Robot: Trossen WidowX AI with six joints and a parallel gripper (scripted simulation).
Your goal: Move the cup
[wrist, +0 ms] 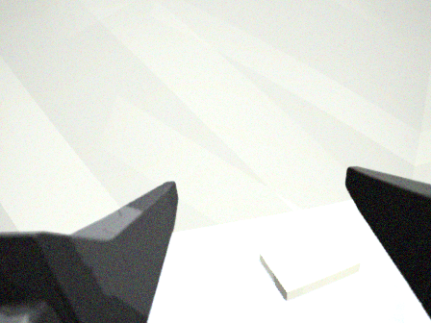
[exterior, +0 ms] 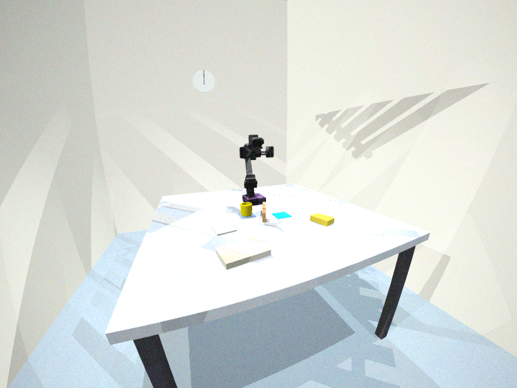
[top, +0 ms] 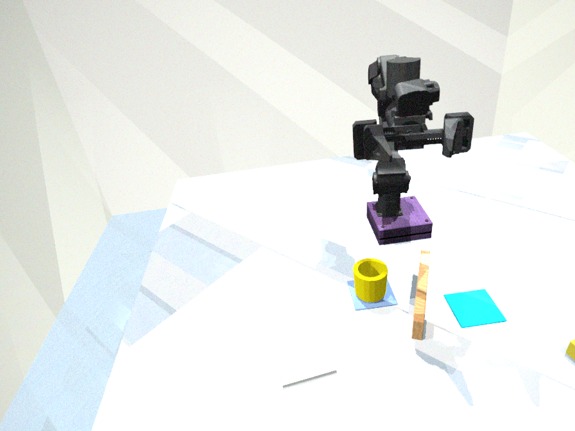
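My end effector (top: 411, 134) hangs spread wide, high above the surface (top: 241, 324), nothing between its fingers. Between the cup (top: 369, 279) on its pad (top: 373, 301) and the cyan pad (top: 473, 307) stands an upright wooden bar (top: 420, 295); passage lies over it.
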